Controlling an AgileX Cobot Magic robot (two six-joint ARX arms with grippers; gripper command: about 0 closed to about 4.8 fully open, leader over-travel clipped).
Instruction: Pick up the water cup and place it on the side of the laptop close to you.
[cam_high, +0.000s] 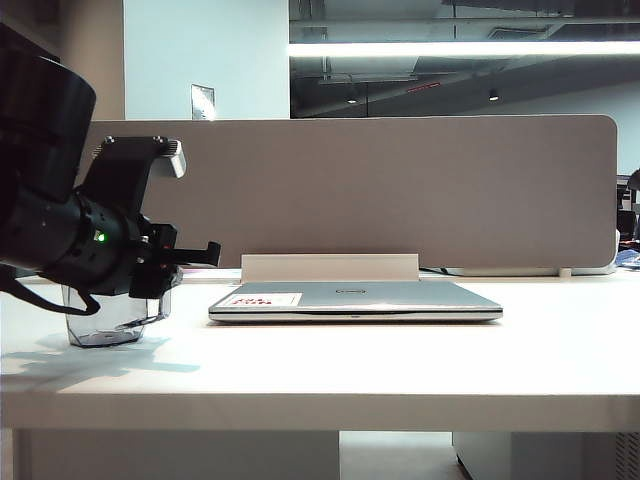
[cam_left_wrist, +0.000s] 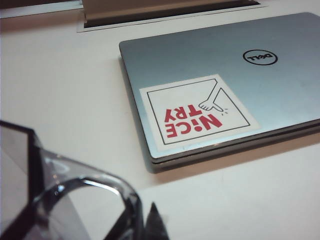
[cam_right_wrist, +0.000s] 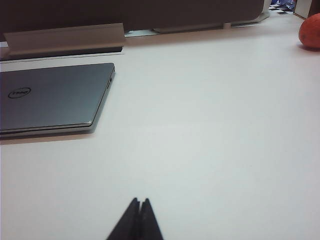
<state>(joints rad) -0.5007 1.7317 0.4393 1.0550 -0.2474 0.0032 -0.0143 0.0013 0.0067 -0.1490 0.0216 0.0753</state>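
The left gripper is clamped on the handle of the water cup, which stands on the bench just left of the closed laptop, apart from it. The right gripper hovers low over bare bench beside the laptop's other end, jaws pressed together, holding nothing

The laptop carries a round "DELL" logo at the centre of its lid. Near the lid's corner, a white sticker reads "NICE TRY" in red letters beside a drawn pointing hand.
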